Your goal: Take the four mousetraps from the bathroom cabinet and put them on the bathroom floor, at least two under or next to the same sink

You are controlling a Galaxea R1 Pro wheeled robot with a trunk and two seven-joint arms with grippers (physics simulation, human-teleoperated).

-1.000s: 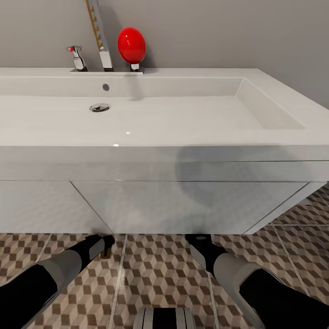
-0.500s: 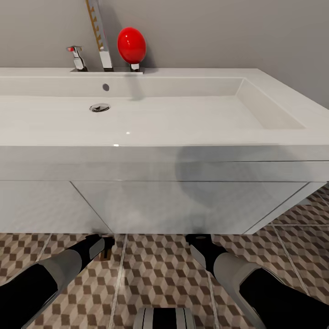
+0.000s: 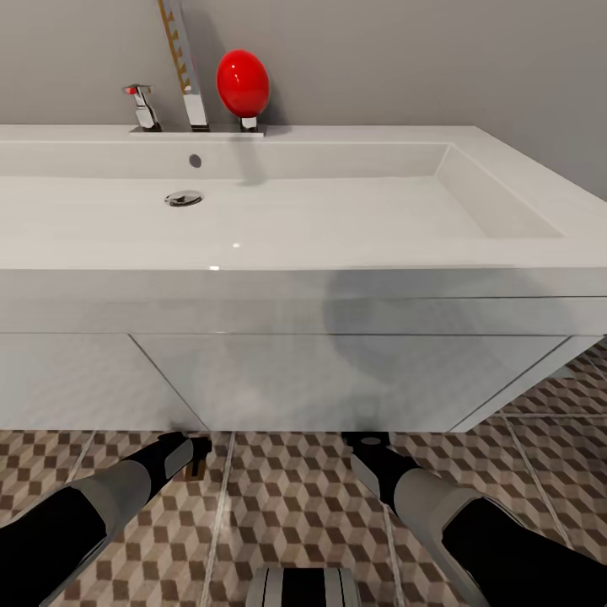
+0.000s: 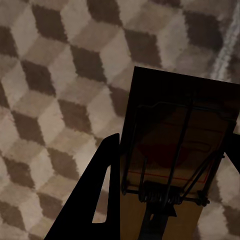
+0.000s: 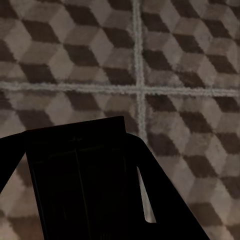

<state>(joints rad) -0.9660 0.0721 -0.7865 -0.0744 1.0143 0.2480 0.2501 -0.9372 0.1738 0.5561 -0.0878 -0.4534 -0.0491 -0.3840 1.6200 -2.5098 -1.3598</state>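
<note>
The sink (image 3: 253, 211) is a wide white basin with a chrome tap (image 3: 187, 76) and a red ball knob (image 3: 243, 83), set on a white vanity (image 3: 337, 379). Low at the vanity's foot, my left gripper (image 3: 197, 451) is shut on a mousetrap (image 3: 195, 468) just above the bathroom floor (image 3: 295, 506). The left wrist view shows this mousetrap (image 4: 170, 165) as a wooden slab with a wire spring, held in the left gripper (image 4: 175, 145). My right gripper (image 3: 367, 438) is at the vanity's base. In the right wrist view a dark, shadowed mousetrap (image 5: 80, 185) sits in the right gripper (image 5: 75, 145).
The vanity front stands directly ahead of both arms and overhangs the grippers. Cube-patterned tiles with pale grout lines (image 5: 137, 75) run under both hands. More tiled floor (image 3: 573, 388) opens to the right of the vanity. A grey wall (image 3: 421, 59) rises behind the basin.
The right forearm has shifted very slightly lower and to the right. The left arm and its mousetrap hold the same place.
</note>
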